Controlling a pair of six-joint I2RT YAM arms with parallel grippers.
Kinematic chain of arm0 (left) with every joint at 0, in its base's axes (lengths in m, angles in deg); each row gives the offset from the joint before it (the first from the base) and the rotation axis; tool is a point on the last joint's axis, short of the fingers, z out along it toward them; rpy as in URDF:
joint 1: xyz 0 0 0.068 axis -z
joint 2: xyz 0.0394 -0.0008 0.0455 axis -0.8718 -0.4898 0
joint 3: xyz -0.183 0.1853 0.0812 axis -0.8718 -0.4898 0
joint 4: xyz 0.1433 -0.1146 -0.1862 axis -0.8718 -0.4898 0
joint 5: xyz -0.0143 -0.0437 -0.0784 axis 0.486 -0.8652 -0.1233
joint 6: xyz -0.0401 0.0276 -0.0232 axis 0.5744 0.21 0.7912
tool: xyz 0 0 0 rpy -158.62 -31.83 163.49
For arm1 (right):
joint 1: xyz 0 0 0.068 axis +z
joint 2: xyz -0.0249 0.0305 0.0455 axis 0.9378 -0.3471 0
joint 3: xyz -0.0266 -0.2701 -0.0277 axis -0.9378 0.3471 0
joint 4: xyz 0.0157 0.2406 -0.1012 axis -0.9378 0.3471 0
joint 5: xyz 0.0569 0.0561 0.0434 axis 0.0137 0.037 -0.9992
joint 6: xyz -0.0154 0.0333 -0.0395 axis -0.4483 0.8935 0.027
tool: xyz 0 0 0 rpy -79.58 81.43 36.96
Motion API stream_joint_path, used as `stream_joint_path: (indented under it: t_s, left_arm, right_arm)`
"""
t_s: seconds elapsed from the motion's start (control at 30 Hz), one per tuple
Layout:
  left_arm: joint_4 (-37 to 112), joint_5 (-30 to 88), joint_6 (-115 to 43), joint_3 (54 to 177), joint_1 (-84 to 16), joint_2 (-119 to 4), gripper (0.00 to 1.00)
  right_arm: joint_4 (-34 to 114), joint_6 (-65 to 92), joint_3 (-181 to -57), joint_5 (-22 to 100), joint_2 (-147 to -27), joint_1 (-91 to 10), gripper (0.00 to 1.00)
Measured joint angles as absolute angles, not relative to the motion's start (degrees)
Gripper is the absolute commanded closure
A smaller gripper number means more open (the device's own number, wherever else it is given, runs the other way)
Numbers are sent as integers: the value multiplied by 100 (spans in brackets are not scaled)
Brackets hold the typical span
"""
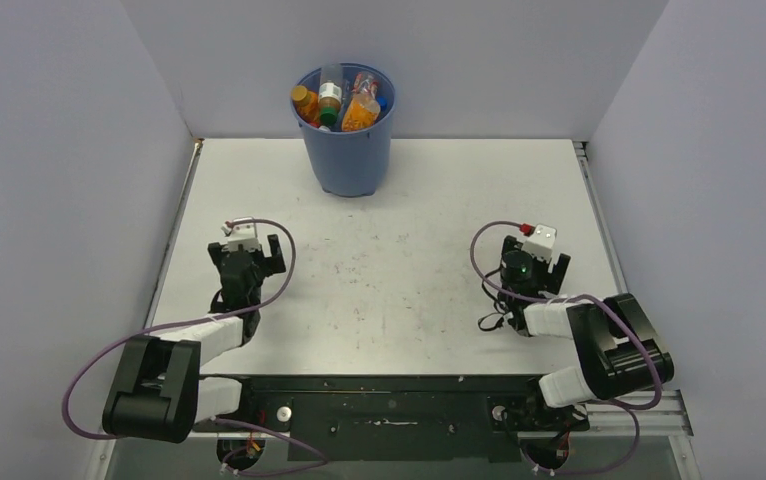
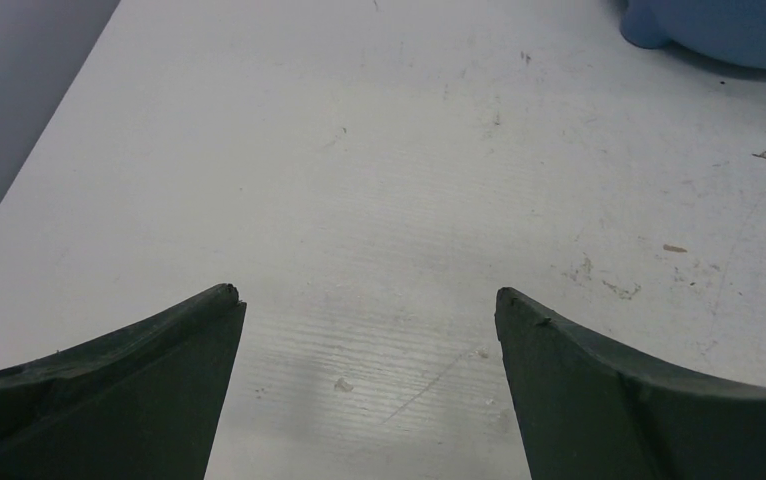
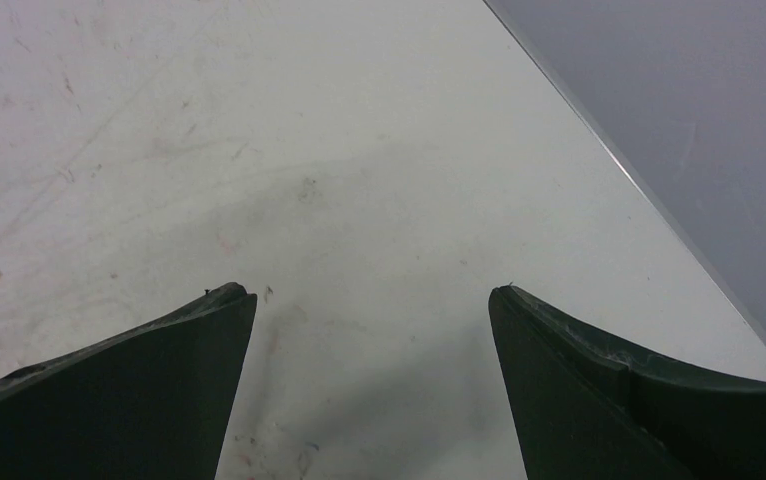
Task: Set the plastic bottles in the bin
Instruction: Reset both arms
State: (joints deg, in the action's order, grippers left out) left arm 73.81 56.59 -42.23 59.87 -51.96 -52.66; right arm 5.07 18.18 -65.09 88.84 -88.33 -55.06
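A scuffed white bench between grey walls: the plastic bottles fill the blue bin at its far edge; left fingers and right fingers stand apart, empty. Parking clear seems best.

Bin: tall, round, blue, tapering to its base. It stands upright at the far middle of the table. From the left wrist I catch only its base, top right corner.

Bottles: every one I can see is inside the bin, heaped to the rim, some tops poking above it. One orange bottle lies at the left and another at the right, with a clear bottle between them. I can't make out the count.
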Motion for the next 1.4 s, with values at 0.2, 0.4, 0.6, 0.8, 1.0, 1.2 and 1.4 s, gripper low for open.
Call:
stream_joint_path:
  t_s: [0.2, 0.4, 0.6, 0.8, 1.0, 1.2, 1.4]
  left_arm:
    - [7923, 4977, -4548, 5899, -5328, -5526, 4]
    - [8533, 4418, -4559, 5928, -5701, -6284, 4]
    - [9585, 3802, -4570, 5419, -5900, -6579, 4]
    - [10260, 3705, -4548, 5174, -5896, -6603, 4]
    - [9845, 4073, -4391, 5655, -5918, -6647, 4]
    - [9915, 4280, -4413, 5655, -5819, -6649, 4]
    - [9875, 4726, -4306, 5567, -5743, -6649, 4]
  right_arm:
    - [-1449, 1315, -5504, 8840, -8951, -5539, 10]
    - [-3102, 1061, -5067, 8696, -9364, -5578, 10]
    - [-3196, 1046, -5169, 8381, -9380, -5742, 10]
    - [-3862, 998, -4826, 8008, -9384, -5773, 10]
    - [-3753, 1002, -4999, 7689, -9390, -5928, 10]
    - [-4249, 720, -4603, 7142, -10002, -5875, 10]
    - [-3165, 762, -5871, 5966, -9987, -6492, 10]
